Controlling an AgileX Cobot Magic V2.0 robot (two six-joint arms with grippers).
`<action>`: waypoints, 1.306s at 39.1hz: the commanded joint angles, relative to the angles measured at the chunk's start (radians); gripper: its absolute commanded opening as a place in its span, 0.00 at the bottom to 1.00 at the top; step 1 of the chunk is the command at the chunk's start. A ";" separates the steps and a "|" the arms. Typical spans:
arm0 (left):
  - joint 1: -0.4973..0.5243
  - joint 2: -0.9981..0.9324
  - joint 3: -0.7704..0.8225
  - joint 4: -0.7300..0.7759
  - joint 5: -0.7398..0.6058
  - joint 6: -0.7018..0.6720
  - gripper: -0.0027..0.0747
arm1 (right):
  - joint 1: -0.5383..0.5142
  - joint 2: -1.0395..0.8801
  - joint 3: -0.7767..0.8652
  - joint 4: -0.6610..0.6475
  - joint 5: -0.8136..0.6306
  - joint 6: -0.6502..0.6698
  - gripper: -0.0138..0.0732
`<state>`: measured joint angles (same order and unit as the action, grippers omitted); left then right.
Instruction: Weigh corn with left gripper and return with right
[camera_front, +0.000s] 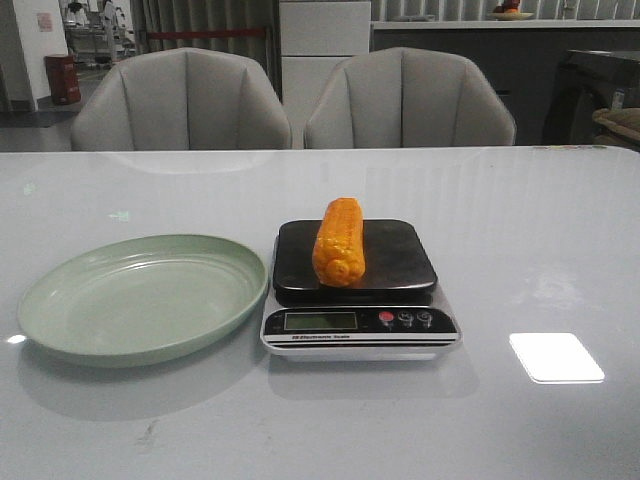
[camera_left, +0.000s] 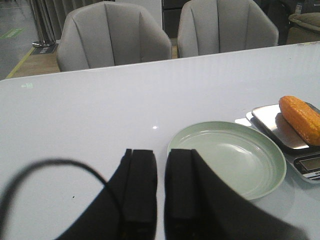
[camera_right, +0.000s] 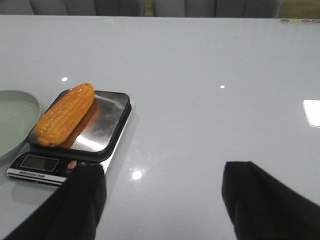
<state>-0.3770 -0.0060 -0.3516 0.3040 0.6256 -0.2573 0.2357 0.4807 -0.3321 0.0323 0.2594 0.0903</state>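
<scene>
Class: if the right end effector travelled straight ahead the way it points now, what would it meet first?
Probably nothing: the open right end effector faces bare white tabletop. The black kitchen scale with the orange-yellow corn cob lies off to one side.

orange-yellow corn cob (camera_front: 339, 241) lying flat on the kitchen scale's (camera_front: 357, 289) dark platform, glossy kernel rows showing, long axis pointing front to back, sitting left of platform center

Even overhead light glares in a bright patch right of the scale (camera_front: 360, 300); my near fingers (camera_left: 140, 195) look perhaps slightly blurred.
</scene>
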 joint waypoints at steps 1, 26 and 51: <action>-0.001 0.004 -0.025 0.013 -0.073 -0.010 0.22 | 0.054 0.073 -0.078 0.029 -0.065 -0.003 0.84; -0.001 0.004 -0.025 0.013 -0.073 -0.010 0.22 | 0.318 0.822 -0.762 0.135 0.242 0.081 0.84; -0.001 0.004 -0.025 0.013 -0.071 -0.010 0.22 | 0.421 1.363 -1.325 -0.236 0.624 0.496 0.69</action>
<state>-0.3770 -0.0060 -0.3516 0.3040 0.6256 -0.2573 0.6575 1.8456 -1.5692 -0.1622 0.8545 0.5575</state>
